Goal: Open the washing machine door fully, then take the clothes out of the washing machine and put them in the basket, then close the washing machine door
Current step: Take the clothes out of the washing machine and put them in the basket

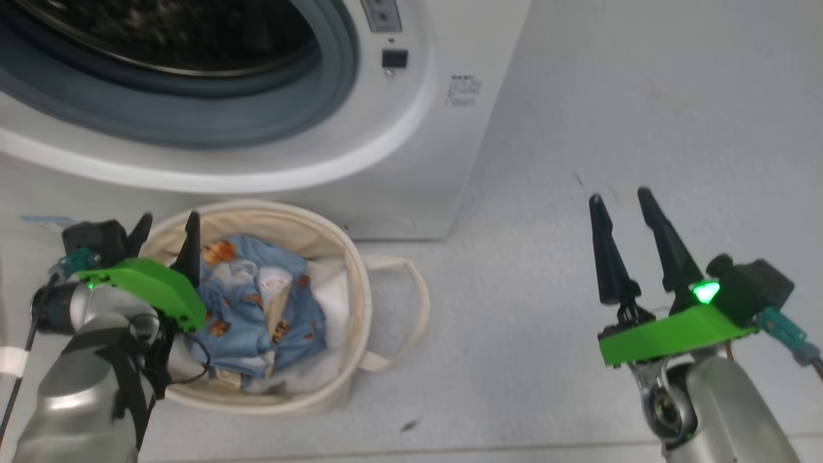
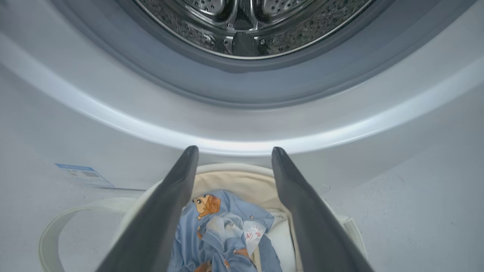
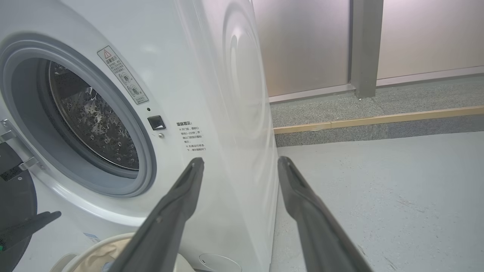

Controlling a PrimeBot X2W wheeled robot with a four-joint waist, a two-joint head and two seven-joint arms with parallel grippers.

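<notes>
The washing machine (image 1: 411, 128) stands with its mouth uncovered, showing the grey gasket and steel drum (image 2: 245, 30). A dark slice of the washing machine door (image 3: 13, 200) shows swung aside at the left edge of the right wrist view, by its metal hinge. The cream basket (image 1: 350, 257) sits on the floor against the machine's front. The light blue bear-print clothes (image 1: 257, 302) lie crumpled inside it. My left gripper (image 1: 166, 225) hovers over the basket's left rim, open and holding nothing; its fingers frame the clothes (image 2: 223, 234). My right gripper (image 1: 618, 196) is open over bare floor to the right.
White cloth (image 1: 328, 276) lies under the clothes in the basket. A loop handle (image 1: 418, 302) sticks out to the right. A blue label (image 2: 81, 173) marks the machine's lower front. A raised step with a wooden strip (image 3: 378, 121) and a grey pillar (image 3: 363, 49) lie beyond the machine.
</notes>
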